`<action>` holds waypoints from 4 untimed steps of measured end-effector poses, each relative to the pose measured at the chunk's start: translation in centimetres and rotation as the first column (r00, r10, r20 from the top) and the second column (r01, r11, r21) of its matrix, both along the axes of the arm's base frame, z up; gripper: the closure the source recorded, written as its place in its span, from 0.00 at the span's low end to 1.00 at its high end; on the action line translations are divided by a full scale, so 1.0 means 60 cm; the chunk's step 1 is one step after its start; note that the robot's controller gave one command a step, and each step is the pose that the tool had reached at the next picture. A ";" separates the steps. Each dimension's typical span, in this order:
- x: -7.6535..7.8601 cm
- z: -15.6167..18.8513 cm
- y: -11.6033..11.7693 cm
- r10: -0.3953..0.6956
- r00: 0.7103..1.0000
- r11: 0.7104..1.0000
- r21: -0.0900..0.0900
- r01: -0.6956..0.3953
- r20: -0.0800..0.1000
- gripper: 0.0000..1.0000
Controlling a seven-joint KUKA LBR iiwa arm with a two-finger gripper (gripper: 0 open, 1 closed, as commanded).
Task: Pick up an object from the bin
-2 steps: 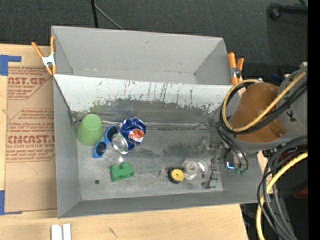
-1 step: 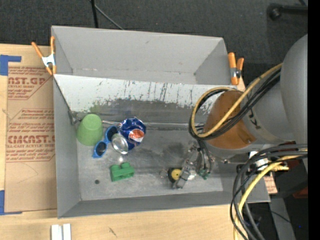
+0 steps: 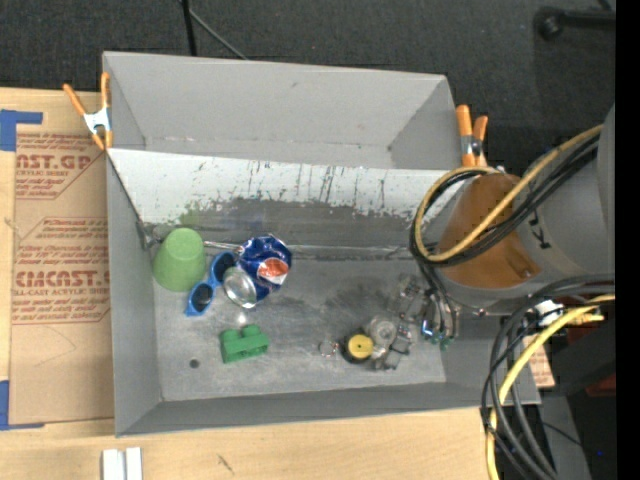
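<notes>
My gripper (image 3: 405,323) is low in the bin's front right corner, under the orange wrist cover. A small round yellow thing (image 3: 359,347) lies on the floor just to its left, touching or nearly touching a clear, shiny piece (image 3: 381,330) at the gripper's tip. I cannot make out whether anything is held.
Toward the left lie a green block (image 3: 243,344), a crushed blue, red and silver can (image 3: 256,268), blue sunglasses (image 3: 207,287) and a light green cup (image 3: 180,259) against the left wall. The arm and its cables fill the right side.
</notes>
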State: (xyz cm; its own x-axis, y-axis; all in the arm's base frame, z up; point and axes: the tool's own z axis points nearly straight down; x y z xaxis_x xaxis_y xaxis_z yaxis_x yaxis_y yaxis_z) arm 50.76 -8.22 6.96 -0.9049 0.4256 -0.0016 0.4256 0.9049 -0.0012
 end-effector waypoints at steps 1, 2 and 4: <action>0.000 0.001 0.002 0.001 1.000 1.000 0.001 -0.001 -0.001 1.00; 0.000 0.033 0.003 0.002 1.000 1.000 0.002 -0.002 0.001 1.00; 0.004 0.157 0.005 0.004 1.000 1.000 0.001 -0.004 0.004 1.00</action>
